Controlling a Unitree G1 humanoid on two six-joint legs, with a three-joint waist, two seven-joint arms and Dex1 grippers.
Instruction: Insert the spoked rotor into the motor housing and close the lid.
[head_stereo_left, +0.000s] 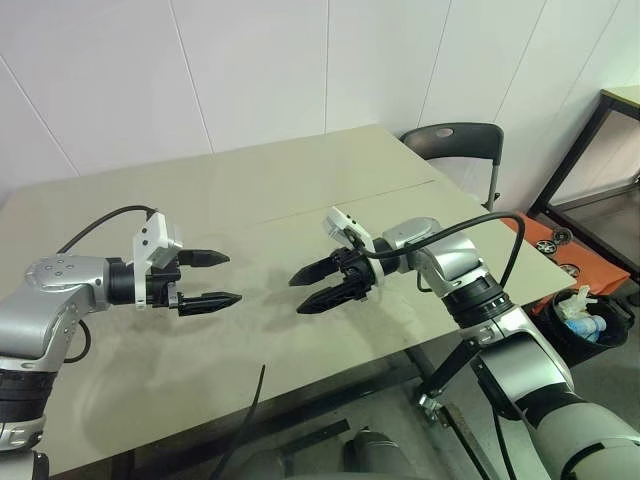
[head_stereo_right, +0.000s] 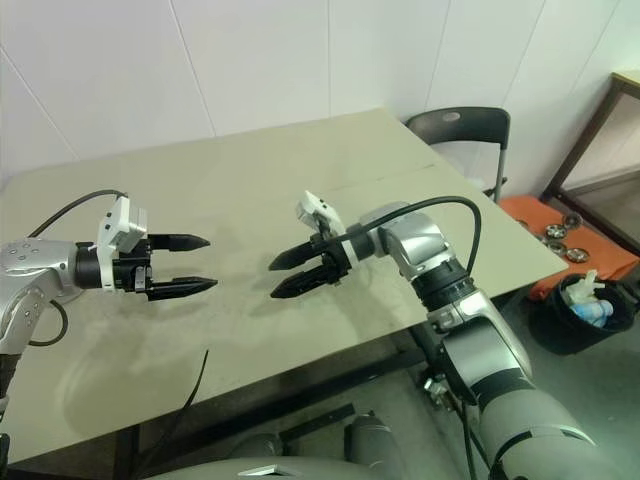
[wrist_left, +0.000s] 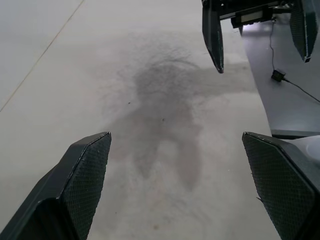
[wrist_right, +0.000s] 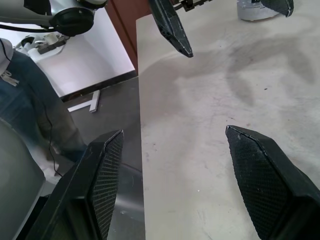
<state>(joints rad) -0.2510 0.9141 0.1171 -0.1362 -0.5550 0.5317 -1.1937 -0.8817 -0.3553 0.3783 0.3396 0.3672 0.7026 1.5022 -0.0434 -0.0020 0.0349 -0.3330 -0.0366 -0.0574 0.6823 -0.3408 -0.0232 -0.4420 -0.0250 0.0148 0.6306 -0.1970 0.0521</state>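
While both head views take in the beige table (head_stereo_left: 250, 190) with the two arms facing each other across the middle of the frame, neither of them, nor either wrist view, lets me find the spoked rotor, the motor housing or the lid, so I cannot tell where they are. At the upper right of the left eye view stand a dark chair (head_stereo_left: 458, 142) and, lower right, a black bin (head_stereo_left: 590, 330) beside an orange tray (head_stereo_left: 560, 250). In the right wrist view a person's jeans (wrist_right: 25, 100) appear at the left edge, beyond the table's edge. Left gripper (head_stereo_left: 212, 278) sits centre-left, its fingers (wrist_left: 85, 175) spread wide apart, holding nothing and touching nothing. Right gripper (head_stereo_left: 318, 287) sits centre, its fingers (wrist_right: 265, 170) likewise wide apart and empty, tips pointing toward the left gripper, near but apart.
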